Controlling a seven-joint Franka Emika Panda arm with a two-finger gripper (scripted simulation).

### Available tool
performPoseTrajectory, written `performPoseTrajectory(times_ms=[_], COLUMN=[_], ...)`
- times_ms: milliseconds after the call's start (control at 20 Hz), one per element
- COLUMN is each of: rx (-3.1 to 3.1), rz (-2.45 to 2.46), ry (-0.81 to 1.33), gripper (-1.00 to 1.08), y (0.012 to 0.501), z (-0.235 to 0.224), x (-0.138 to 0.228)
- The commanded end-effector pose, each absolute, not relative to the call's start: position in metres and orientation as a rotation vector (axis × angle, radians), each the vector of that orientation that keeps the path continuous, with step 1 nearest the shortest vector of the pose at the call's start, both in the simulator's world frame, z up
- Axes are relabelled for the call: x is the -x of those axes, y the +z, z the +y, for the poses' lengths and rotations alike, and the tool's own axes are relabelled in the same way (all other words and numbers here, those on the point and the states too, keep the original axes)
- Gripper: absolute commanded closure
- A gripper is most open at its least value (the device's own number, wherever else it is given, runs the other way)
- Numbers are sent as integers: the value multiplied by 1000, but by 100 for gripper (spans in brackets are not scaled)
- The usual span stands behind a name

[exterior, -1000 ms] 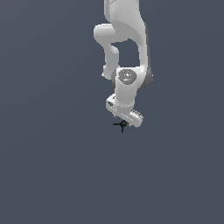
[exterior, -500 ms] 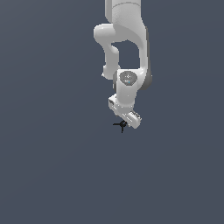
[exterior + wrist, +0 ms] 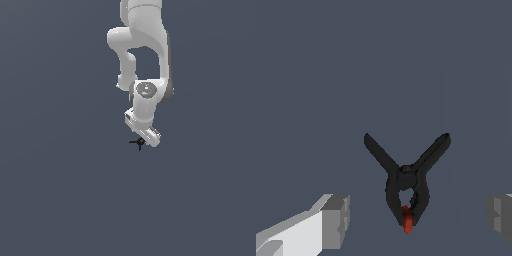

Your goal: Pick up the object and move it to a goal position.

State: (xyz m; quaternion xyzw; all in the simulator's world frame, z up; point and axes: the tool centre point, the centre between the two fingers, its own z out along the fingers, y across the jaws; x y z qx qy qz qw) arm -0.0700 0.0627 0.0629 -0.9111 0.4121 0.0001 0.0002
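I see the arm point(image 3: 142, 55) reaching straight down, its wrist bent over the object point(image 3: 407, 176). The fingers point(image 3: 336, 221) stand wide apart on either side of it, not touching it.

- We see the white arm point(image 3: 142, 60) reaching down, wrist bent.
- Our hand point(image 3: 416, 217) points downward, tilted.
- Its grey fingertips point(image 3: 336, 220) stand wide apart, nothing touching them.

Matt black object point(image 3: 406, 182) (red tip), smooth white gripper point(image 3: 417, 217).
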Motion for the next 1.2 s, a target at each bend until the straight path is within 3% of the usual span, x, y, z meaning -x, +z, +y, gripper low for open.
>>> performPoseTrajectory(times_ms=[0,750,800,1150], rx=[2862,2860,2860,2860], rz=[1295,1301,1301,1301], ry=[1,0,0,0], gripper=[-92,-92,108,108], y=[59,13,13,13], z=[63,63,63,63], x=[70,71,71,71])
